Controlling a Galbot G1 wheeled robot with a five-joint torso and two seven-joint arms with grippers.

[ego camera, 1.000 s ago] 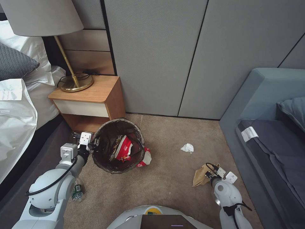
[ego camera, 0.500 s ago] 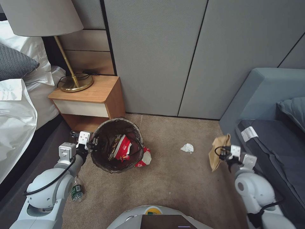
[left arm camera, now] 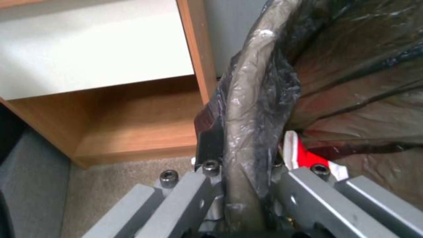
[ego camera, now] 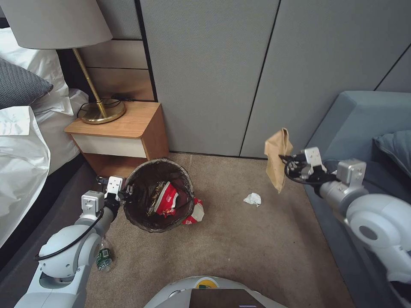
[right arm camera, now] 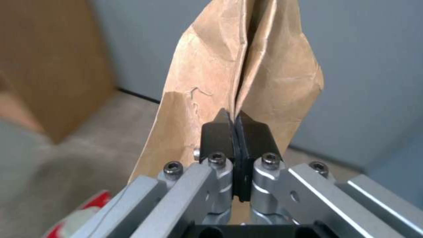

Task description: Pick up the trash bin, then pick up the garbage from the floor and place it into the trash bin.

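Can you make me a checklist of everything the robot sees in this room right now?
Surface: beige carpet floor.
Job's things: trash bin holds red wrappers; brown paper bag in the air.
Clutter: white tissue, small bottle, red-and-white wrapper on the floor.
Grippers: left gripper clamps the bin's rim; right gripper pinches the bag.
Cables: black cord by the lamp.
Surroundings: nightstand, bed, sofa.

The trash bin is held above the floor before the nightstand; a wrapper lies below its right side; a tissue wad lies farther right — a bottle left, nearer the robot.
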